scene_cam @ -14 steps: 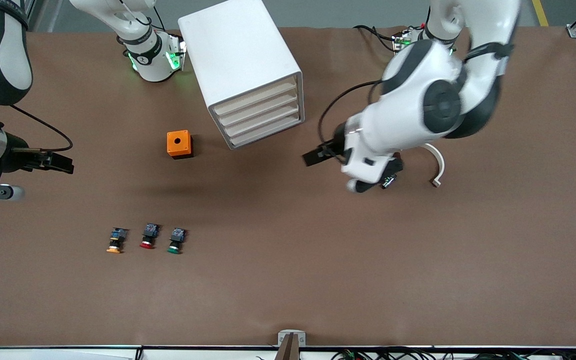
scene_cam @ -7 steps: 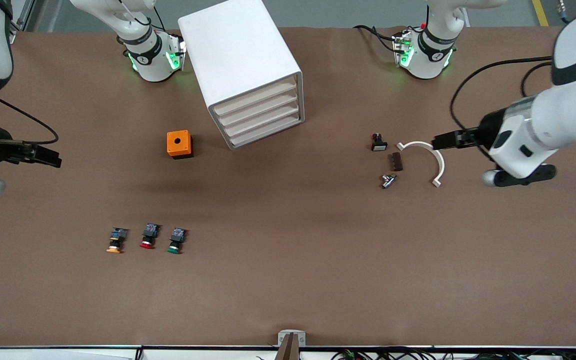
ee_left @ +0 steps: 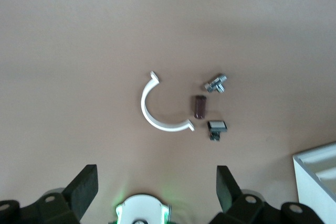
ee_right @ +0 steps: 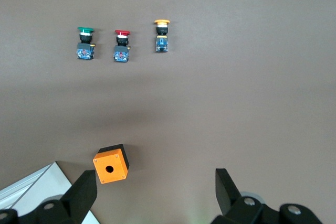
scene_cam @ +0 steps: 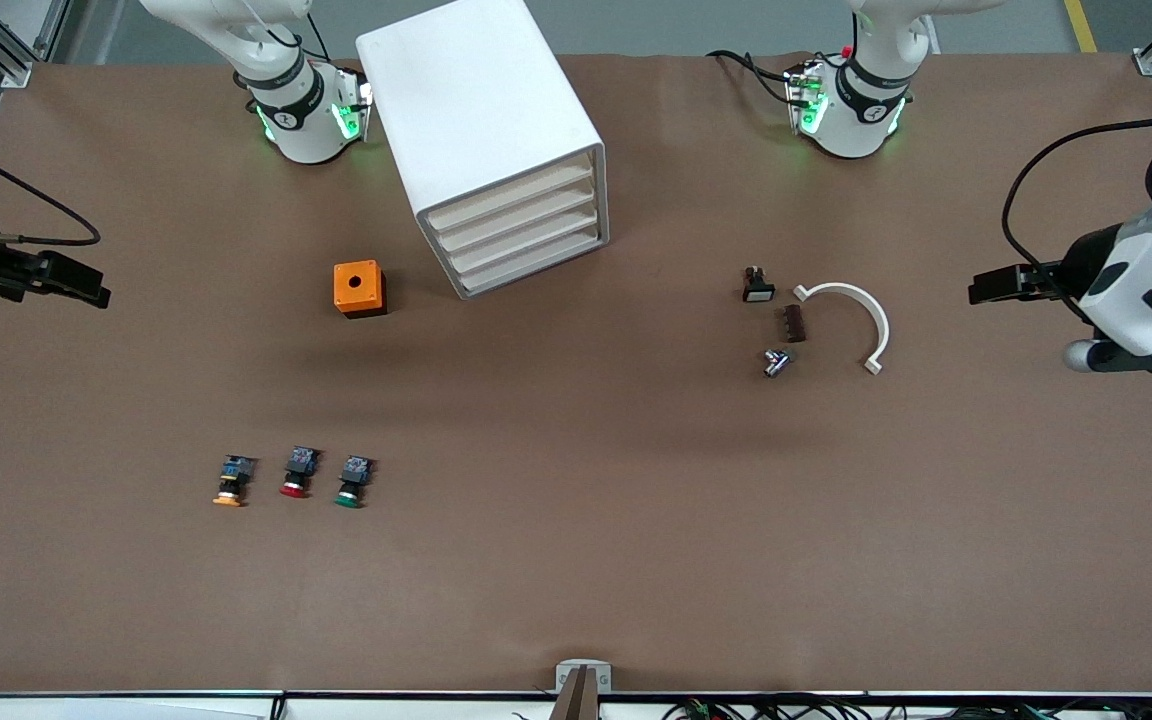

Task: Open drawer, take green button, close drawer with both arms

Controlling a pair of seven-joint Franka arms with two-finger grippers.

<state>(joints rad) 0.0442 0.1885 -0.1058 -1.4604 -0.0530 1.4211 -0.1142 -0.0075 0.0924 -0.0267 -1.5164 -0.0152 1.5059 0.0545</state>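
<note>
White and shut, all four drawers sit flush in the cabinet (scene_cam: 481,130), their fronts angled toward the front camera and a little toward the left arm's end of the table. The drawer (scene_cam: 526,255) to be pulled is one of that stack; which one I cannot tell, and no handle shows from here.

Neither arm is close. The left gripper (scene_cam: 981,290) hangs over bare table at its own end, past the white arc (scene_cam: 861,315) and the small parts beside it, jaws spread wide and empty, as its wrist view confirms (ee_left: 153,184). The right gripper (scene_cam: 96,295) hangs over bare table at the right arm's end, also wide open and holding nothing (ee_right: 152,187).

The button (scene_cam: 350,482) lies with its green cap pointing toward the front camera and its blue back toward the cabinet, so its long axis runs nearer-to-farther. It is the last in a row of three, next to the red-capped one (scene_cam: 296,473), with the orange-capped one (scene_cam: 231,482) at the row's other end. It lies nearer the camera than the orange cube (scene_cam: 359,288).

The right gripper looks nearer both button and cabinet. Since the drawer fronts lean toward the left arm's end, the left arm probably has the straighter pull, leaving the button to the right.
</note>
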